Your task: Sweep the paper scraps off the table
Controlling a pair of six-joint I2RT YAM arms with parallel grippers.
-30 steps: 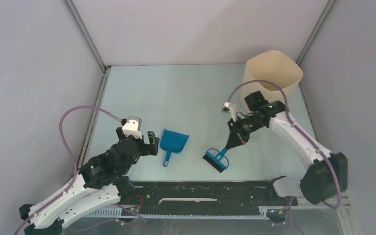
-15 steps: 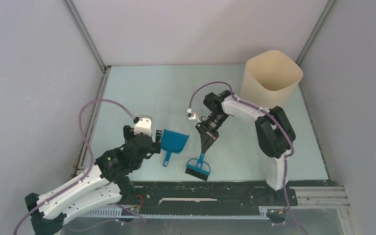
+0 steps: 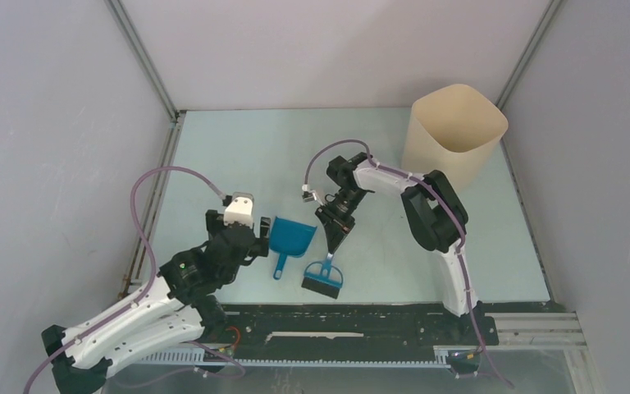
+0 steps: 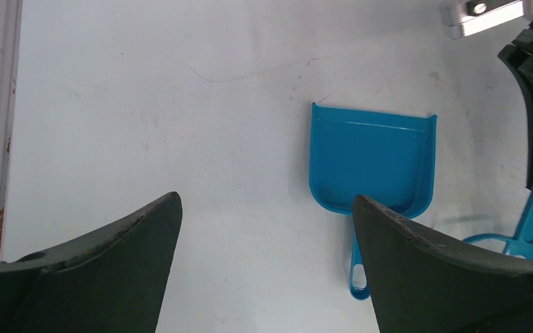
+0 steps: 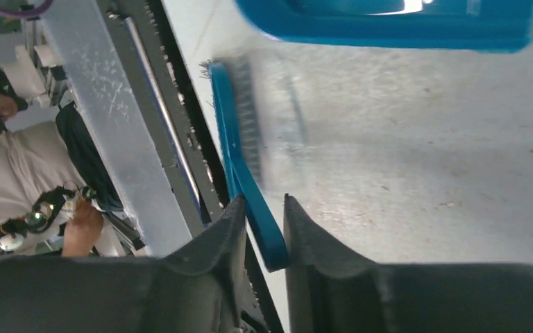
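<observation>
No paper scraps show in any view. A blue dustpan [image 3: 294, 236] lies flat on the pale mint table [image 3: 238, 156], its handle toward the near edge. My left gripper [image 3: 260, 235] is open and empty just left of the pan; the left wrist view shows its spread gripper [image 4: 265, 201] over bare table with the dustpan [image 4: 373, 163] to its right. My right gripper [image 3: 333, 234] is opening around the handle of a small blue hand brush [image 3: 322, 281], whose bristle head sits near the front rail. The right wrist view shows the gripper [image 5: 264, 201] opening around the brush [image 5: 239, 149], with the dustpan's edge [image 5: 388, 24] beyond.
A tall beige bin [image 3: 457, 131] stands at the back right corner. Metal rails [image 3: 160, 189] edge the table, and a black rail [image 3: 336, 316] runs along the front. Grey walls enclose three sides.
My right arm has swung left with the brush, from mid-right to just beside the dustpan. My left gripper came down a little at the pan's left side, then stayed still.
</observation>
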